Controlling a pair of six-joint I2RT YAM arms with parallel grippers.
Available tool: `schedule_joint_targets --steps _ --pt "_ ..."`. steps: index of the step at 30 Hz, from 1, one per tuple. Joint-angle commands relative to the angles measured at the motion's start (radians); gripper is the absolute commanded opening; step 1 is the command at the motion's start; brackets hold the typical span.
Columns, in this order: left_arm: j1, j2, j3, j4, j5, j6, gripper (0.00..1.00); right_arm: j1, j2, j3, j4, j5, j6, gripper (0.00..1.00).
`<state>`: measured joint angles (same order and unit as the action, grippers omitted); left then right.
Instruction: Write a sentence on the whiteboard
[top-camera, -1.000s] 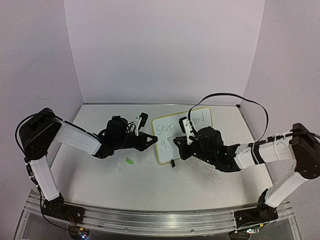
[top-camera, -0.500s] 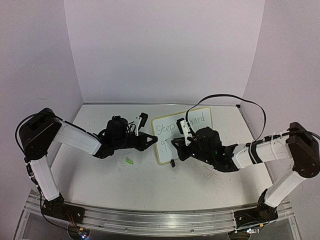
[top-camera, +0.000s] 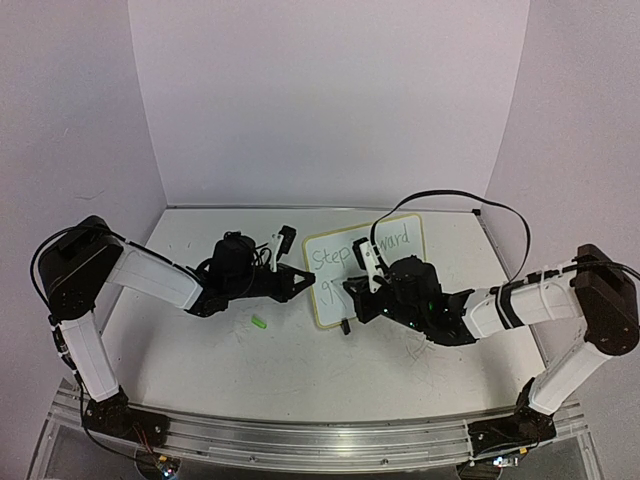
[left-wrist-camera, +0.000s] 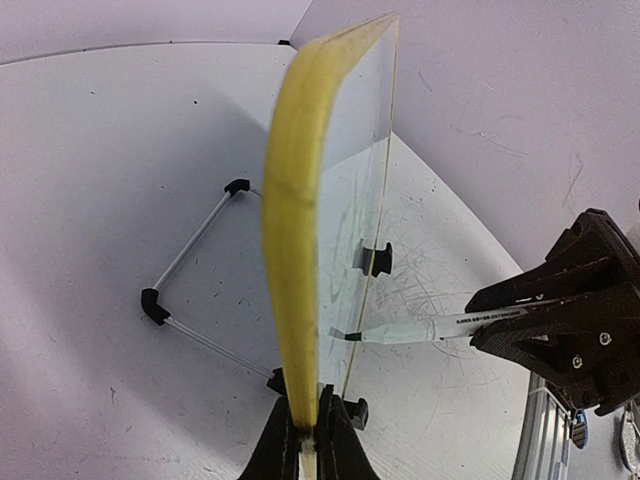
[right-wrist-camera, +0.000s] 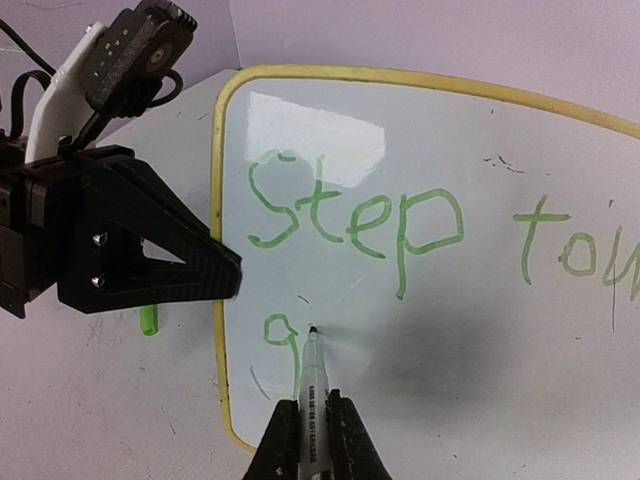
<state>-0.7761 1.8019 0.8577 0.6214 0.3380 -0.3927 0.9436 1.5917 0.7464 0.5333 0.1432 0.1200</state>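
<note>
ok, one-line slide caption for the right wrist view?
Right gripper holds the marker tip on the whiteboard beside a green "g" under "Step"; left gripper clamps the rim.

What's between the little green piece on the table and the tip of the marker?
In the right wrist view, the whiteboard's yellow rim and the green letter g lie between the green piece and the tip of the marker.

The whiteboard (right-wrist-camera: 480, 340), yellow-rimmed, is standing tilted near the table's (top-camera: 200, 340) far edge; the sentence (right-wrist-camera: 355, 225) is showing green "Step toward", then "g" beneath.
</note>
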Motion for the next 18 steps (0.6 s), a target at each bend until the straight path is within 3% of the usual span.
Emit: schedule_joint_targets --steps 1,18 --pt "0.0 -0.026 0.015 -0.02 -0.035 0.035 0.0 0.003 0.005 0.02 -0.021 0.038 0.023 0.0" --pt "0.0 -0.033 0.005 -0.02 -0.036 0.032 0.0 0.027 0.006 0.008 -0.033 0.073 0.047 0.0"
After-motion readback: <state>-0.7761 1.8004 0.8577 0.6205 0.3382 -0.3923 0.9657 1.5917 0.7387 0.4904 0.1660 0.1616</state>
